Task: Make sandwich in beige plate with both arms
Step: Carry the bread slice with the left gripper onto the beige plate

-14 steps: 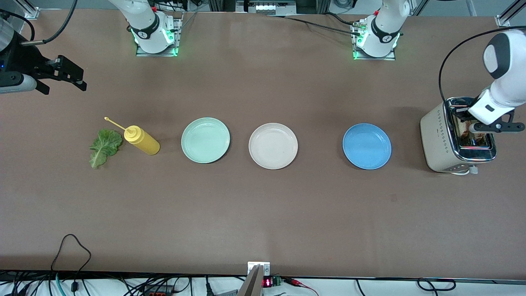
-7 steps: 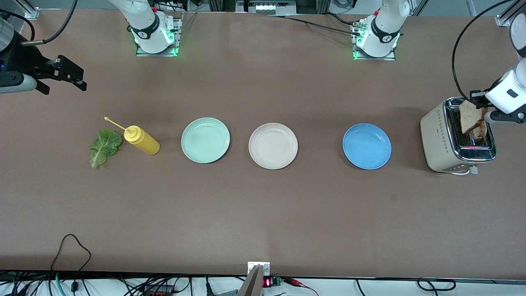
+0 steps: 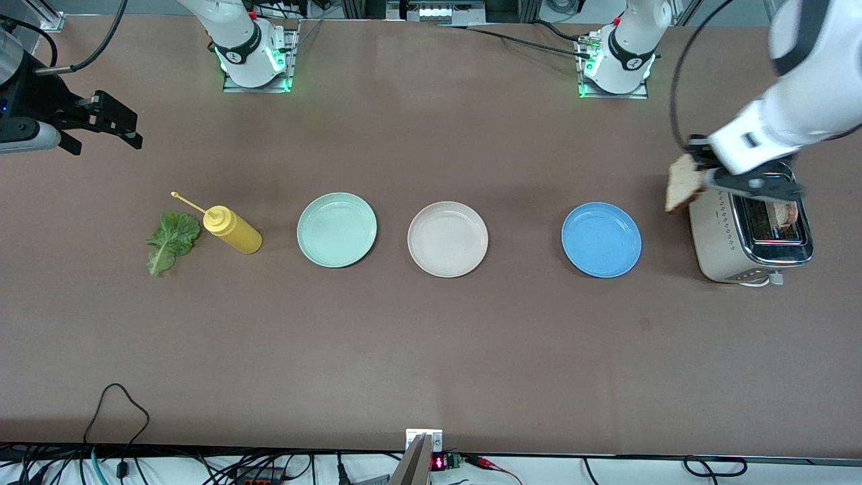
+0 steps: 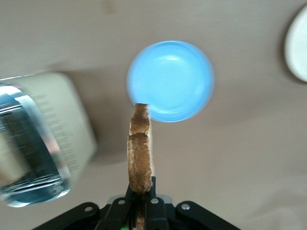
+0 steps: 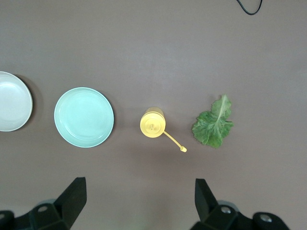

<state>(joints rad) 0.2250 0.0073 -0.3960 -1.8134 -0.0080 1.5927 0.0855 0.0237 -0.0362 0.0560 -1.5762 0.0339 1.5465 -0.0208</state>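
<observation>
Entry, front view read as a clock face with the beige plate at the centre

- Beige plate: flat on the counter, mid-row, nothing on it. We also see its rim in the left wrist view and the right wrist view
- Toast slice: in the air, held on edge and hanging down from the left gripper, over the counter just beside the toaster, out at 3 o'clock from the beige plate. In the left wrist view the slice shows edge-on, with the left gripper clamped on its upper end
- Second slice: we see it standing in the toaster's slot
- Blue plate: at 3 o'clock, between the beige plate and the toaster, bare; in the left wrist view it lies past the tip of the held slice
- Mint-green plate: at 9 o'clock, bare
- Yellow squeeze bottle: further out at 9 o'clock, cap flipped open
- Lettuce leaf: flat on the counter, just beside the bottle, toward the right arm's end
- Right gripper: waits over bare counter at about 10 o'clock, fingers wide apart, nothing between them; its wrist view looks down on the bottle, the leaf and the mint-green plate
</observation>
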